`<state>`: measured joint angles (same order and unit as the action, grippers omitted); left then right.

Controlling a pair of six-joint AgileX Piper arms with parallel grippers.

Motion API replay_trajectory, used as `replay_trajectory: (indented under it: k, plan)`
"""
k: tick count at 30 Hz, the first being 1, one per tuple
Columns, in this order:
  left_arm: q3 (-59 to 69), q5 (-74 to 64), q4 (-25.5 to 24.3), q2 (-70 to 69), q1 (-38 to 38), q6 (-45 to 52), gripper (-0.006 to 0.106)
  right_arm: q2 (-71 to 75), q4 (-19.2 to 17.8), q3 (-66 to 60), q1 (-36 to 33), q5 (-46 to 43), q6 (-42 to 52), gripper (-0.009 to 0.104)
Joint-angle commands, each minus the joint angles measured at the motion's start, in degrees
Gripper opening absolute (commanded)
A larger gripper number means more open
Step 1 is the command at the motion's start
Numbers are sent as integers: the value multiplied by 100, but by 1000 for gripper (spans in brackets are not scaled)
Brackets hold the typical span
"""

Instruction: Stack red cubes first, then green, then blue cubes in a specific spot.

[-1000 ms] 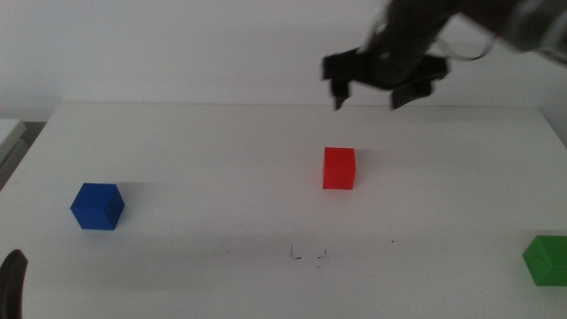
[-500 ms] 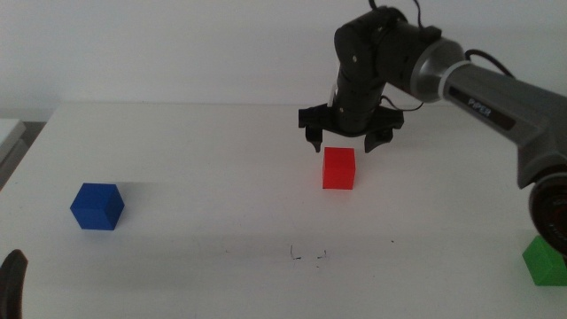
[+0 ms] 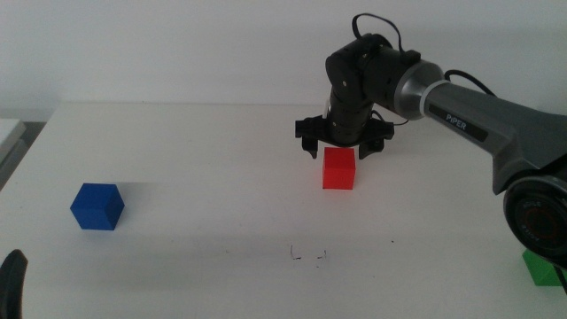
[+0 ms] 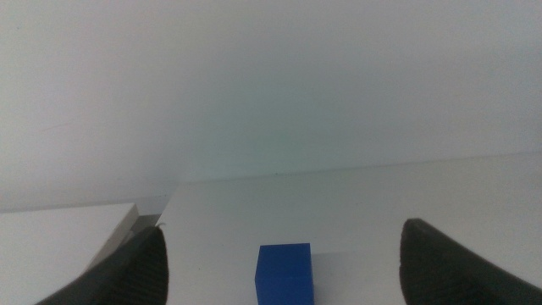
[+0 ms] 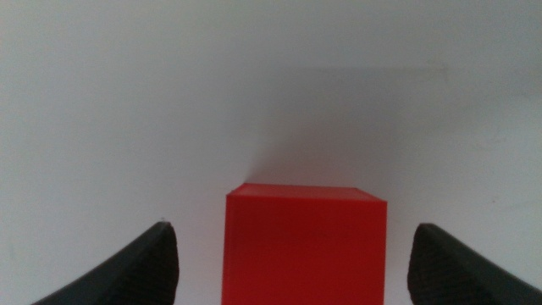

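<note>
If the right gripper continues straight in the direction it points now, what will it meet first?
Most likely the red cube. The right gripper hangs just above it, fingers open and set to either side of it. The exact gap is hard to judge.

Cubes counted: three, one per colour. One red cube (image 3: pixel 338 168) is seen mid-table, also shown in the right wrist view (image 5: pixel 303 246). One blue cube (image 3: pixel 97 206) is seen at the left, also shown in the left wrist view (image 4: pixel 284 273). One green cube (image 3: pixel 542 268) is seen at the right edge, partly hidden by the arm. One set of pen marks (image 3: pixel 308 256) is seen on the one table (image 3: pixel 195 142). Grippers counted: two, right gripper (image 3: pixel 342 147) and left gripper (image 3: pixel 11 282), two jaws each, spread wide apart.
</note>
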<state>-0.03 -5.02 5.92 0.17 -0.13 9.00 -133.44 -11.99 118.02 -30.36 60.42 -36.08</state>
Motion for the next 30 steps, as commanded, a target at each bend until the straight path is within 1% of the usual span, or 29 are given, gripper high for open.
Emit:
replay_trajectory:
  k: [1,9,13,15,18,19,20,22,25,26,30]
  plan:
    - [3,76,-8,-17,-41,5,94,-28,-113,34,7,-36,-31,72]
    - [3,76,-8,-17,-41,5,94,-194,-105,34,7,-25,-31,64]
    - [3,76,-8,-17,-41,5,94,-245,-116,34,7,-25,-31,56]
    - [3,76,-8,-17,-41,5,94,-245,-125,34,7,-25,-43,47]
    - [3,76,-8,-17,-41,5,94,-245,-230,34,7,-36,-159,18]
    - [3,76,-8,-17,-41,5,94,-245,-254,34,7,-13,-158,6]
    - [3,76,-8,-17,-41,5,94,-205,-270,34,7,78,-158,-2]
    - [3,76,-8,-17,-41,5,94,-49,-336,34,-55,272,-158,-2]
    - [3,76,-8,-17,-41,5,94,276,-827,22,-271,702,-311,-2]
    - [3,76,-8,-17,-41,5,94,415,-901,-28,-379,831,-310,-2]
    - [3,76,-8,-17,-41,5,94,996,-887,-491,-878,904,-463,-2]
